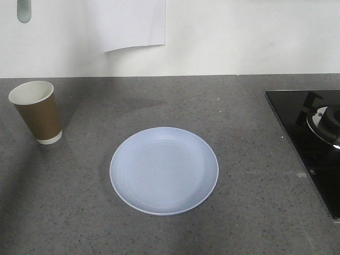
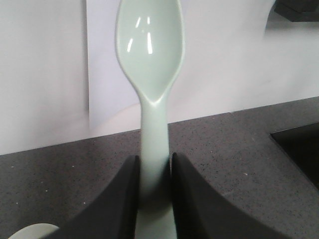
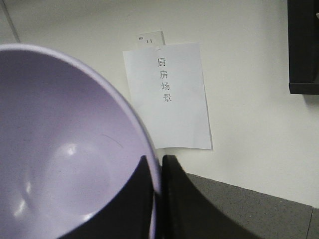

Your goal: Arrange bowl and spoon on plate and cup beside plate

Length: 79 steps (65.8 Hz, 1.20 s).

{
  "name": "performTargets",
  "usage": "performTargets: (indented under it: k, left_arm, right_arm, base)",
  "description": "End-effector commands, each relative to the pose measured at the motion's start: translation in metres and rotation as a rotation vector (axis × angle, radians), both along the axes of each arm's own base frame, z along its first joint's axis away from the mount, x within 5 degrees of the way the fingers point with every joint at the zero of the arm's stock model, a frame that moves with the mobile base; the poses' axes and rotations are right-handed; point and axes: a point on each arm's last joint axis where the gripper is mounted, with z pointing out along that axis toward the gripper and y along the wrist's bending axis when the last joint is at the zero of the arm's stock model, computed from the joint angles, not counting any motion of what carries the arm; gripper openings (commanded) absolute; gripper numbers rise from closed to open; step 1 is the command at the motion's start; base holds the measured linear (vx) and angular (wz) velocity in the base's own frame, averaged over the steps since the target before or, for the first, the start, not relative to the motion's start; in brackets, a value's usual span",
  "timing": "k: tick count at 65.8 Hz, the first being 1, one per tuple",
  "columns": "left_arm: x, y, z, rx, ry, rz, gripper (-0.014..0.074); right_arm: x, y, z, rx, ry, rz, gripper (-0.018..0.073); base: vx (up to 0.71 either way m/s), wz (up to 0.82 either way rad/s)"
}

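The left claw (image 2: 154, 167) clamps the spoon (image 2: 149, 50) by its handle, the right claw (image 3: 160, 167) pinches the rim of the bowl (image 3: 65, 149), and the plate (image 1: 163, 170) lies mid-worktop (image 1: 244, 117) with the cup (image 1: 37, 111) far left.

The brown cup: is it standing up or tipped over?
Upright. The cup stands on its white base band on the counter, open mouth facing up, apart from the plate.

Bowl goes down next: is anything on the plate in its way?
Nothing visible does. The plate is bare; the cup stands apart at its left, the cooktop apart at its right.
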Motion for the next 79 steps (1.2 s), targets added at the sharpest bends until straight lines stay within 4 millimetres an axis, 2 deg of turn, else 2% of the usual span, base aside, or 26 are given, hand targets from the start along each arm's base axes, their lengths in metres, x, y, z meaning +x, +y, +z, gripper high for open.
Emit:
performTargets:
  k: [1, 79]
  left_arm:
    - [-0.0128, -0.0008, 0.0224, -0.043, -0.108, 0.003, -0.0006]
    - [-0.0128, -0.0008, 0.0224, -0.043, -0.108, 0.003, -0.0006]
  right_arm:
    - [-0.0108, 0.0067, 0.0176, 0.029, -0.09, 0.011, -0.0005]
    - [-0.0108, 0.0067, 0.0176, 0.029, -0.09, 0.011, -0.0005]
  base:
    - [0.02, 0.0]
    - [0.01, 0.0]
